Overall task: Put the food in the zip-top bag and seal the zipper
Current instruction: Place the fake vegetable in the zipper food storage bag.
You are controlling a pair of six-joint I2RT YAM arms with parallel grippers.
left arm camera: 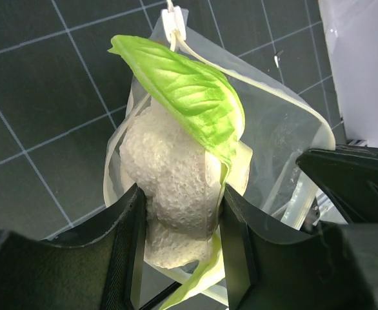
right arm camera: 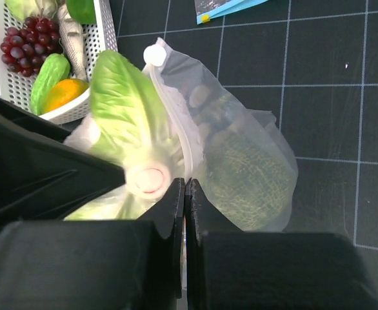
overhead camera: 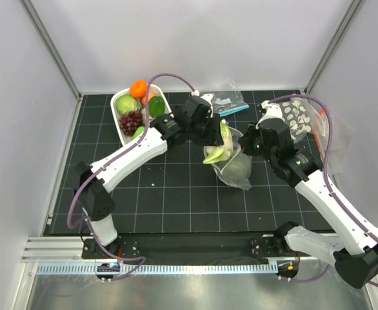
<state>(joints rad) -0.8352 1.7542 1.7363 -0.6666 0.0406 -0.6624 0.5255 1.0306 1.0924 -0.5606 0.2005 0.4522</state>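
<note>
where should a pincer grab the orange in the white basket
Probably across the round sides of the orange, coming straight down from above: it sits exposed at the far end of the white basket, whose walls block a sideways approach.

The zip-top bag (overhead camera: 246,183) lies in the middle of the tabletop (overhead camera: 176,194), the melon (overhead camera: 238,168) inside it and the cauliflower (overhead camera: 220,147) at its mouth. The basket (overhead camera: 118,120) stands behind it to the left, near the far edge.

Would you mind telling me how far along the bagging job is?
Done: the melon sits inside the zip-top bag. In hand: the left pincer holds the cauliflower at its mouth; the right pincer pinches the zipper. Left: fruit in the basket, then sealing.
</note>
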